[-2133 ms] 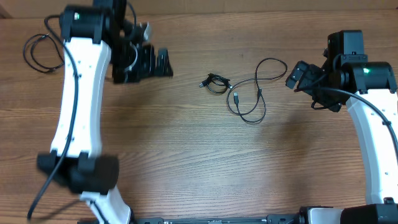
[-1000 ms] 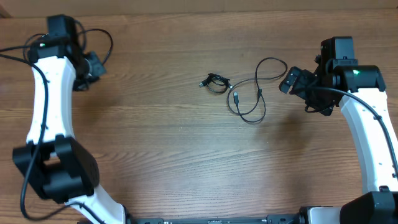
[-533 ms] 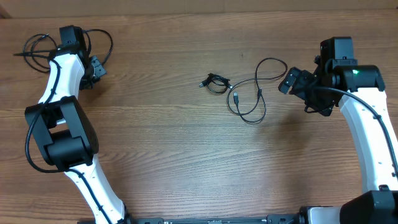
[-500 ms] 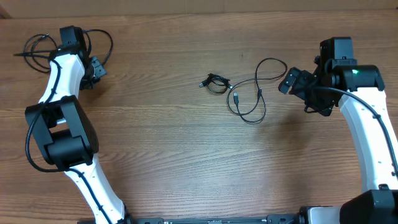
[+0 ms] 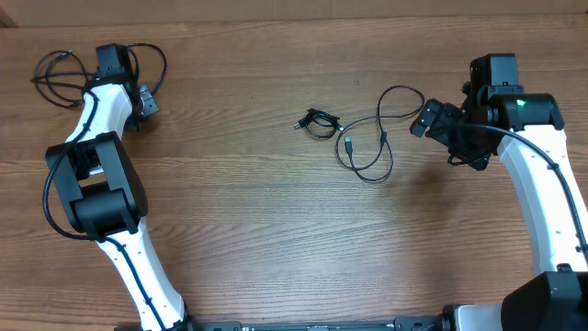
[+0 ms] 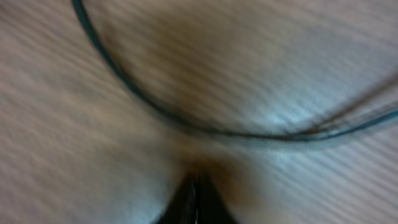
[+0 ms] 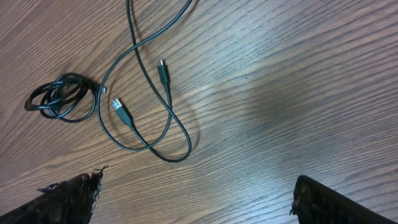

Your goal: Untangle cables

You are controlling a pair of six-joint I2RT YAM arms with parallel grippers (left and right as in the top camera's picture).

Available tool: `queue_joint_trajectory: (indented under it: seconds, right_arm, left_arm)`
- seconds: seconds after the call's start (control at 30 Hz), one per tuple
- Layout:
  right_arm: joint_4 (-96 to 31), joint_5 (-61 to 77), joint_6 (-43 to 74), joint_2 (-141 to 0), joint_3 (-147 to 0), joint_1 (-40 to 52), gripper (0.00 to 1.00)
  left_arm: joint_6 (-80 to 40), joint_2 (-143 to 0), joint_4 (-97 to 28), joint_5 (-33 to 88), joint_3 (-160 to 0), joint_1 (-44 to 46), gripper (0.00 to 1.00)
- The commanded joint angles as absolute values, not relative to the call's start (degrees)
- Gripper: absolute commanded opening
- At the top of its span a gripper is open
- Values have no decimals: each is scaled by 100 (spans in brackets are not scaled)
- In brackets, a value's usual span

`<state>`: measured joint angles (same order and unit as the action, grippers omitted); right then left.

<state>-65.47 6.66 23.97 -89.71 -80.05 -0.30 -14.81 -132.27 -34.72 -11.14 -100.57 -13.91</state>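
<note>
Right claw: the right gripper (image 5: 429, 118) (image 7: 196, 182) stood wide, its dark fingers (image 7: 68, 193) at either lower corner of the wrist view, nothing between them.
Right claw place: at the right of the wooden table (image 5: 276, 239), just right of the loose cable.
Left claw: the left gripper (image 5: 142, 99) (image 6: 194, 196) looked narrow, tips together in a blurred wrist view, nothing seen between them.
Left claw place: far left corner, low over the wood.
Far-left cable (image 5: 164, 62) (image 6: 249, 134): thin black loops around the left claw, curving just beyond its tips.
Loose cable (image 5: 371, 179) (image 7: 168, 102): an open loop right of centre, both plug ends lying free.
Coiled bundle (image 5: 318, 122) (image 7: 61, 96): a small tight black coil just left of the loose cable.
</note>
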Motion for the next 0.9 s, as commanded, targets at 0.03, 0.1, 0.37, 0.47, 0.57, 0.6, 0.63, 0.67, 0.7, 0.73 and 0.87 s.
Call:
queue_joint_trajectory:
  seconds: [0.03,0.1,0.37,0.47,0.57,0.6,0.63,0.67,0.7,0.73,0.87]
  right_arm:
    - [-6477,672,2390,-8982,-7983,-38,100]
    - [-6458,672,2392,-8982,-7983,-38,100]
    - [-6455,672,2390,-8982,-7983,-38,100]
    - [-6464,672,2390,-8982,-7983,-38,100]
    - [-6477,672,2390,-8982,-7983,-38,100]
    - [-6479,672,2390,-8982,-7983,-38,100]
    - [-6479,672,2390,-8982,-7983,-38,100]
    - [-6477,672,2390,-8982,-7983,-38,100]
    - [-6473,672,2392,-8982,-7983,-38,100]
    - [-6473,672,2390,-8982,-7983,-38,100]
    - [-6501,674,2390,-8982,-7983,-38,100]
  left_arm:
    - [-1435,-13439,-3242,-1085,-10092,-1417,4]
    - [-1433,-13461,-3190,-1092,-10092,-1446,4]
    - [-1387,-14123,-2864,-1092,-10082,-1608,4]
    - [-1299,-14503,-2405,-1090,-10082,-1688,4]
    - [-1087,-14687,-2040,-1092,-10082,-1743,4]
    - [-969,-14689,-2012,-1092,-10082,-1767,4]
    - [-884,-14680,-2021,-1092,-10101,-1802,4]
    - [-854,-14654,-2106,-1098,-10134,-1822,4]
    - [-744,-14599,-2281,-1096,-10193,-1839,4]
    - [-740,-14549,-2412,-1094,-10228,-1848,4]
    - [-788,-14094,-3179,-1094,-10313,-1852,4]
